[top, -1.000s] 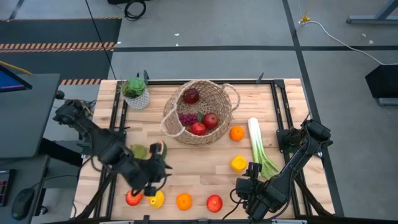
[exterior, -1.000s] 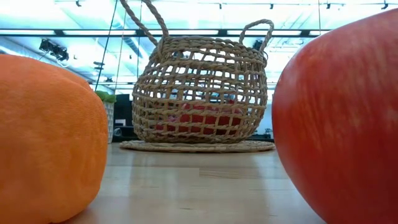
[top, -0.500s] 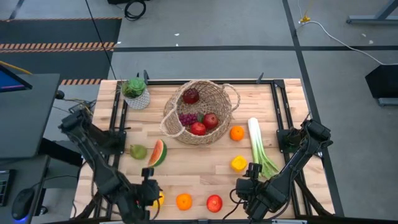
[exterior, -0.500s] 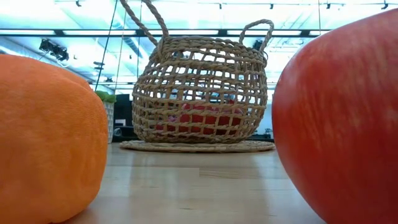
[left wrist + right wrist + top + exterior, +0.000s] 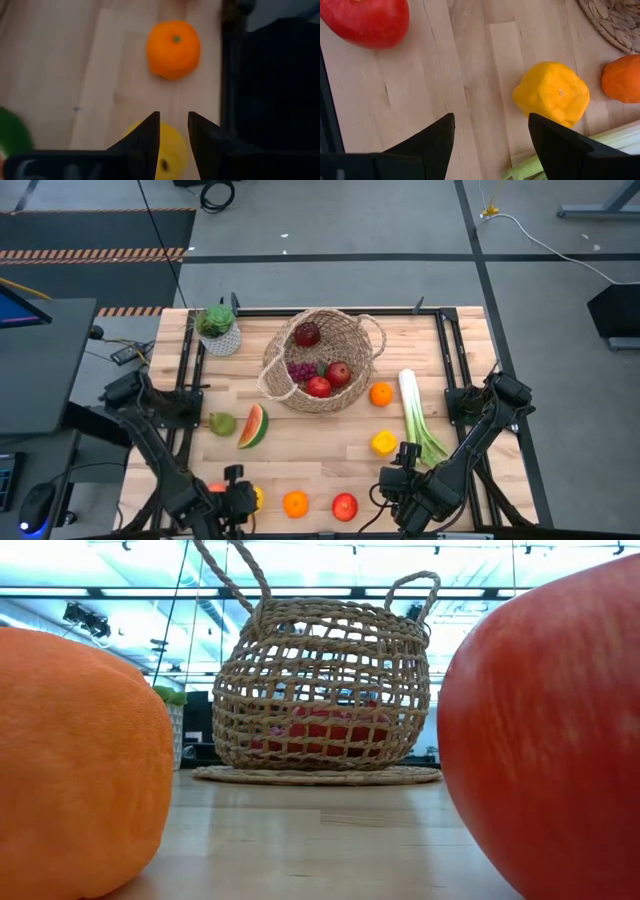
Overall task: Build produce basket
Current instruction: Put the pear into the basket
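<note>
The tan wicker basket (image 5: 320, 360) (image 5: 320, 690) stands on its base at the far middle of the table. It holds red apples (image 5: 318, 387) and purple grapes (image 5: 300, 370). Loose on the wood lie a pear (image 5: 222, 423), a watermelon slice (image 5: 252, 425), a leek (image 5: 415, 415), oranges (image 5: 381, 394) (image 5: 295, 503), a yellow fruit (image 5: 383, 442), a lemon (image 5: 257, 498) and apples (image 5: 345, 506) (image 5: 213, 488). My left gripper (image 5: 235, 498) (image 5: 173, 131) hovers over the lemon (image 5: 170, 150) at the near edge, open by a narrow gap. My right gripper (image 5: 405, 480) (image 5: 491, 145) waits open near the near edge.
A small white pot with a green plant (image 5: 217, 328) stands at the far left corner. The low view is flanked by an orange (image 5: 70, 760) and a red apple (image 5: 550, 740). Bare wood lies between the basket and the near row of fruit. Black rails (image 5: 187, 370) border both sides.
My left arm has drawn back from beside the pear and watermelon slice toward the near edge, and its gripper now sits low by the lemon. The pear and slice, partly covered before, show fully and have not shifted. The right arm has kept still.
</note>
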Robot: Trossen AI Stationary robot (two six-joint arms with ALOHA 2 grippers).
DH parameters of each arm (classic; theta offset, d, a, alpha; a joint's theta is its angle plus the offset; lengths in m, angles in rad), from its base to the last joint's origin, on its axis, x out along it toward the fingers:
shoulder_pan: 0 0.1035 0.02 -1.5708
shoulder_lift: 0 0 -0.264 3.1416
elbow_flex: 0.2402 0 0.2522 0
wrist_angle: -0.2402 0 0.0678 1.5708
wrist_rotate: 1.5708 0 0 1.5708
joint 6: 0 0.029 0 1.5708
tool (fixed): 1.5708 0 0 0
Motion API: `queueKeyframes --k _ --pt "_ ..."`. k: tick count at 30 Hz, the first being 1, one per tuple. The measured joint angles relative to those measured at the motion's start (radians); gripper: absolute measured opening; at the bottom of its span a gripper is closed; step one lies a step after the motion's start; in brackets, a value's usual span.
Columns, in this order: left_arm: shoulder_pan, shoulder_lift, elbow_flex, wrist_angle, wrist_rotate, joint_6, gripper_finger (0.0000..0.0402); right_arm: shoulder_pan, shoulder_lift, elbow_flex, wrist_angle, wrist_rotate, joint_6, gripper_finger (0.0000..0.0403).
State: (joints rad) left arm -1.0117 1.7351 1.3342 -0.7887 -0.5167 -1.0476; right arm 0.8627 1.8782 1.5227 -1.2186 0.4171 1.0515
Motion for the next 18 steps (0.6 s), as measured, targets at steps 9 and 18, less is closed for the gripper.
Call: queueKeyframes --k 9,18 --pt "-0.042 0.000 0.000 -0.017 -0.014 -0.094 0.0178 0.000 0.000 0.000 0.003 0.000 0.000 0.0259" --pt "-0.029 0.035 0.000 -0.124 -0.016 -0.141 0.0198 0.000 0.000 0.000 0.005 0.000 -0.002 0.0259"
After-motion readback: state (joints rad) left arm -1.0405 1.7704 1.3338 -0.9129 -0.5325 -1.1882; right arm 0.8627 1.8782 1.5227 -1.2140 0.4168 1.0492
